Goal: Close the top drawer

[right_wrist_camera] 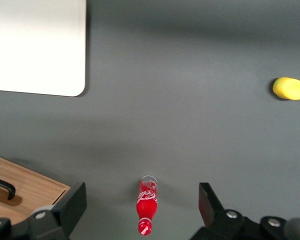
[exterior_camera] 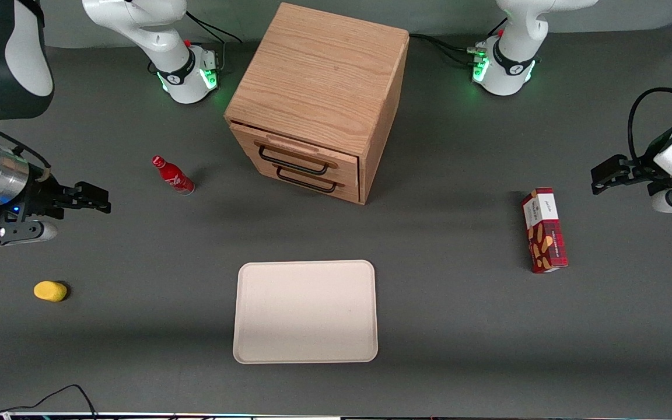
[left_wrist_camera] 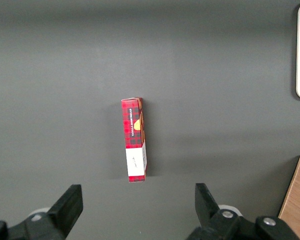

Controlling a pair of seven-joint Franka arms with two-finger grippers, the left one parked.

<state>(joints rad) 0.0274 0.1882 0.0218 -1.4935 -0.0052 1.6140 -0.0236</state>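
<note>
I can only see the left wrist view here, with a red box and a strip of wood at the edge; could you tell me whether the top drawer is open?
Observer: Yes. In the front view the top drawer stands slightly out from the cabinet, with a dark gap along its upper edge.
Operator: Thank you. Where is the working gripper?
Observer: The gripper is above the table toward the working arm's end, open and holding nothing, well apart from the drawer.
Operator: Is anything lying between them?
Observer: A red bottle stands on the table between the gripper and the cabinet; the right wrist view shows it too.
Operator: And the lower drawer?
Observer: The lower drawer looks shut.
</note>
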